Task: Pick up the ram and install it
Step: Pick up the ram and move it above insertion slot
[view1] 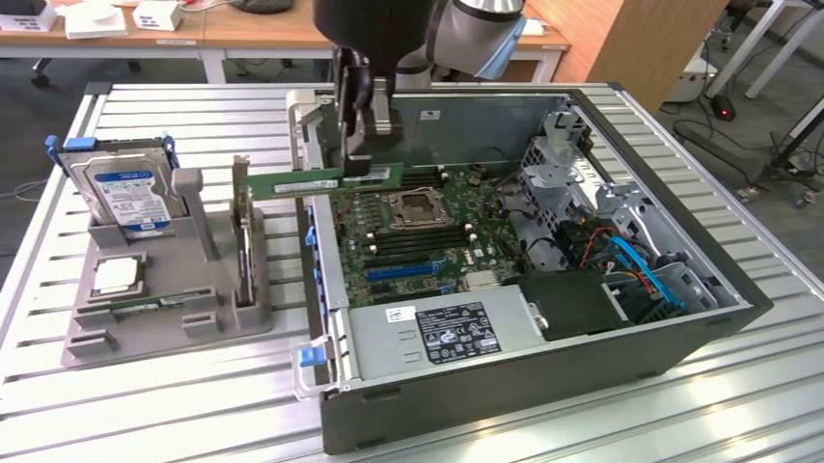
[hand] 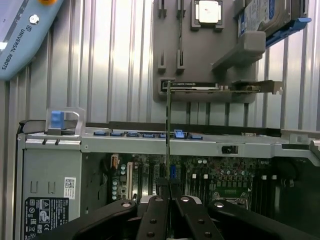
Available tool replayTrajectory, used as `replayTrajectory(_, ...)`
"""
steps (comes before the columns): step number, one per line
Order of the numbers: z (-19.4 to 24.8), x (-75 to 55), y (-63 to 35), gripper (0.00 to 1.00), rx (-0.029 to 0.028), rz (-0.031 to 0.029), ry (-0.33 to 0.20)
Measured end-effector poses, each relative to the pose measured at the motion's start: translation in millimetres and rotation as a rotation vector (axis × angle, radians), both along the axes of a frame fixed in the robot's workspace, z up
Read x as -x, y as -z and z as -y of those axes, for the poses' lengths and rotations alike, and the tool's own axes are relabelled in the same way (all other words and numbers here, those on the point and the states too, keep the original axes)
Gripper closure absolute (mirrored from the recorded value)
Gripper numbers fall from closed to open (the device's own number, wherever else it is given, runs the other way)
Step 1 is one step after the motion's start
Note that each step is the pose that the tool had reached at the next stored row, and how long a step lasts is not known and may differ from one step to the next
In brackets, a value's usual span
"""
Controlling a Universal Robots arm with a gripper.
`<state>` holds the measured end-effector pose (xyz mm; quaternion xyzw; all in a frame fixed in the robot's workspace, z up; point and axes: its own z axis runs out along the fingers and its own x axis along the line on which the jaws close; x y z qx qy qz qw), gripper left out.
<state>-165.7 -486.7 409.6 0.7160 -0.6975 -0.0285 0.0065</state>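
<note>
one stick in hand: gripper (view1: 367, 159) closed on the ram (view1: 309, 183), pinching it at one end, so most of the stick juts toward the exterior view's left. ram hangs level above the far left corner of the open case (view1: 515, 395), clear of the board (view1: 438, 256). it is not yet over the long black slots (view1: 409, 238) just near of the socket (view1: 419, 205) (i take these for the memory slots; cannot confirm from here). wrist view has the stick edge-on, a thin line running straight out from between the fingers, so it looks square in the grip. judgement for this carry: hold the stick level with its long edge parallel to the slots, go slow since the grip is off-centre and the free end may swing, and stay off the case wall.
</note>
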Motion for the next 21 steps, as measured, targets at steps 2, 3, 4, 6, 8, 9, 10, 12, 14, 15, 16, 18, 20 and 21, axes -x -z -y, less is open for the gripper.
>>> replayTrajectory(2, 0.0, -3.9, 0.0, 0.89, -0.0001, 0.0001, 0.000)
replayTrajectory(3, 0.0, -5.7, 0.0, 0.89, -0.0001, 0.0001, 0.000)
replayTrajectory(4, 0.0, -7.8, 0.1, 0.89, -0.0002, 0.0001, 0.000)
replayTrajectory(6, 0.0, -12.7, 0.0, 0.89, -0.0001, 0.0001, 0.000)
replayTrajectory(8, 0.0, -17.4, 0.0, 0.89, -0.0002, 0.0001, 0.000)
replayTrajectory(9, 0.0, -19.4, 0.0, 0.89, -0.0001, 0.0000, 0.000)
replayTrajectory(10, 0.0, -21.4, 0.0, 0.89, -0.0001, 0.0000, 0.000)
replayTrajectory(12, 0.0, -25.1, 0.0, 0.89, -0.0001, 0.0001, 0.000)
replayTrajectory(14, 0.0, -28.9, 0.0, 0.89, -0.0001, 0.0001, 0.000)
replayTrajectory(15, 0.0, -30.8, 0.0, 0.89, -0.0001, 0.0001, 0.000)
replayTrajectory(16, 0.0, -33.3, 0.0, 0.89, -0.0001, 0.0001, 0.000)
replayTrajectory(18, 0.0, -39.2, 0.0, 0.89, -0.0001, 0.0000, 0.000)
replayTrajectory(20, 0.0, -45.3, 0.0, 0.89, -0.0001, 0.0001, 0.000)
replayTrajectory(21, 0.0, -48.1, 0.0, 0.89, -0.0001, 0.0000, 0.000)
